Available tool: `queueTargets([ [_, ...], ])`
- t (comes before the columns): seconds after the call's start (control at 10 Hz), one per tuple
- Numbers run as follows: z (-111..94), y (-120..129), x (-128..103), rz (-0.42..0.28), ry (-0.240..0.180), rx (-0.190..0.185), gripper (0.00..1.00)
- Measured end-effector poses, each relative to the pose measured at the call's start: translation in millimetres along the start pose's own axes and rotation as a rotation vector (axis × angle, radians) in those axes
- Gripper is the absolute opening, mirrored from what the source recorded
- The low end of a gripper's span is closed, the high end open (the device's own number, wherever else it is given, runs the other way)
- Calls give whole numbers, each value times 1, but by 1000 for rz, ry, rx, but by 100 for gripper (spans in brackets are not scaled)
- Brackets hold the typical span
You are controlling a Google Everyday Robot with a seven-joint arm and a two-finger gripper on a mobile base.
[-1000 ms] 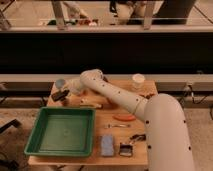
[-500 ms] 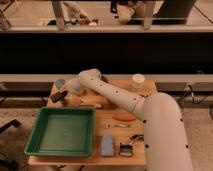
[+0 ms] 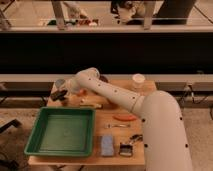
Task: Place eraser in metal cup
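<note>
the eraser cannot be picked out for certain; a dark shape sits at the end effector (image 3: 59, 95) near the back left corner of the counter (image 3: 107, 119), and it may be the eraser, but whether it is held there cannot be told. whether the end effector is spread or pressed together cannot be told either. the metal cup (image 3: 60, 83) shows as a small grey cylinder just behind the end effector, close to the counter's back left edge, partly hidden by the arm (image 3: 107, 92).

the arm is white and reaches from the lower right across the counter to that back left corner, bending at a rounded joint just right of the cup. just right of the end effector lies a pale wooden piece (image 3: 87, 102).

a green tray (image 3: 63, 131) fills the front left part of the counter. right of it, near the front edge, lies a blue block (image 3: 106, 145), and just right of that a small dark and white item (image 3: 126, 148) too small to tell. an orange oblong thing (image 3: 125, 117) lies beside the arm's body, with a thin metal piece (image 3: 116, 126) just in front of it. a white cup (image 3: 138, 80) stands at the back right of the counter, well apart from the metal cup.
</note>
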Motion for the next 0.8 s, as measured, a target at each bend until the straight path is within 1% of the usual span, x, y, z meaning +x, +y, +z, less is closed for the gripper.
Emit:
queueTargets([
  [0.1,1,0,1,0,5,-3,80],
  [0.6,-1,4,-1,-11,14,-16,80],
  [0.8,-5,3,-2,-16,22,-17,80],
])
